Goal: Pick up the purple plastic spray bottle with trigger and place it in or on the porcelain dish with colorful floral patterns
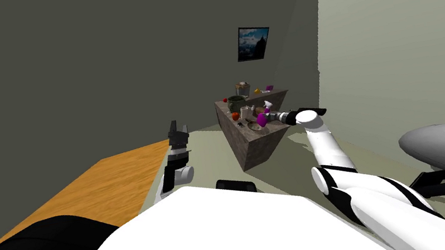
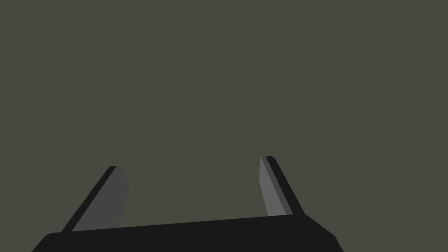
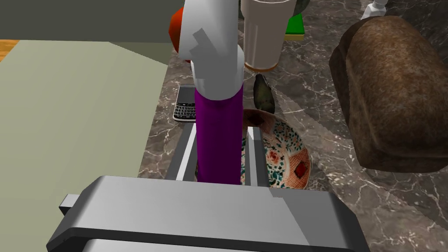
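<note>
Left end effector (image 2: pixel 191 162): you are holding it raised, well apart from the work, fingers spread, gripping nothing.

Right end effector (image 3: pixel 222 131): it is clamping the purple spray bottle (image 3: pixel 218 109), fingers pressing both sides. The bottle's long axis is running along the fingers, white trigger head at the far end.

Directly past the bottle, the floral dish (image 3: pixel 284 153) is lying on the marble table (image 3: pixel 385 197), offset toward the brown loaf (image 3: pixel 393 92).

Judgement: lowering calls for a slight shift loafward. The phone (image 3: pixel 186 105) and white cup (image 3: pixel 262 35) are sitting farther on.
</note>
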You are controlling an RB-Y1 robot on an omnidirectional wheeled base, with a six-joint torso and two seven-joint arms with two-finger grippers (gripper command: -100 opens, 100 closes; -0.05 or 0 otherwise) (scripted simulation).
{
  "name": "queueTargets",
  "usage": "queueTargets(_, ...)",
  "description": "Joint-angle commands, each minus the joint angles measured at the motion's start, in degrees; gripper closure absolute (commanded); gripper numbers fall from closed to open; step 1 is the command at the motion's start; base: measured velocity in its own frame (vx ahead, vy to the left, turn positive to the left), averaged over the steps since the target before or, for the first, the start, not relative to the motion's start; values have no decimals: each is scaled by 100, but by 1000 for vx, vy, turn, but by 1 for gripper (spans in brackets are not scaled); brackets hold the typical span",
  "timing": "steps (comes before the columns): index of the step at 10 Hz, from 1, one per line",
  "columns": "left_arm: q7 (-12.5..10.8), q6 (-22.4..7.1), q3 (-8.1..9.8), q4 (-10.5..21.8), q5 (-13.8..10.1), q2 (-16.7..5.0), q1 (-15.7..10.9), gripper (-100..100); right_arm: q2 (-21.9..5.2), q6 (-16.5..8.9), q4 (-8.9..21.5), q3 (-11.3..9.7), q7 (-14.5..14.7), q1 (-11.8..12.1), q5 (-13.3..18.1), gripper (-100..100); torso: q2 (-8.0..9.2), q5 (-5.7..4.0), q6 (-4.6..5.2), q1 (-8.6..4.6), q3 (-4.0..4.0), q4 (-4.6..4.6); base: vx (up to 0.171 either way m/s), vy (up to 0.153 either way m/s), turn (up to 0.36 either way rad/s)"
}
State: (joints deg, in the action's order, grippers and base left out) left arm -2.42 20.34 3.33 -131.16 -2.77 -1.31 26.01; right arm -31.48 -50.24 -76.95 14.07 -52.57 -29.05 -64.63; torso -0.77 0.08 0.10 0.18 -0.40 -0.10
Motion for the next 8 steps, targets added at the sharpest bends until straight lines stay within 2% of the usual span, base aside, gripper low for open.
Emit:
queueTargets(1, 0, 0, 0, 0, 0, 0, 0, 0, -125, -161, 1, -30, -2, 37, -68, 100, 0, 0, 0, 0, 0, 0, 196, 67, -38)
queueTargets(5, 0, 0, 0, 0, 0, 0, 0, 0, -481, -597, 12, -126, 37, 208, -276, 100, -13, -3, -8, 1, -11, -9, 213, 57, -45)
queueTargets(6, 0, 0, 0, 0, 0, 0, 0, 0, -446, -533, -18, -98, 38, 209, -257, 100, -14, -2, -11, 0, -12, -9, 92, 26, -15)
queueTargets(7, 0, 0, 0, 0, 0, 0, -1, 0, -456, -555, -24, -99, 31, 210, -258, -100, 17, -5, -14, -9, 3, -5, 17, 5, 5)
queueTargets(8, 0, 0, 0, 0, 0, 0, -2, 0, -454, -551, -24, -99, 32, 208, -258, -100, 45, -7, -12, -17, 21, 2, 9, 2, 1)
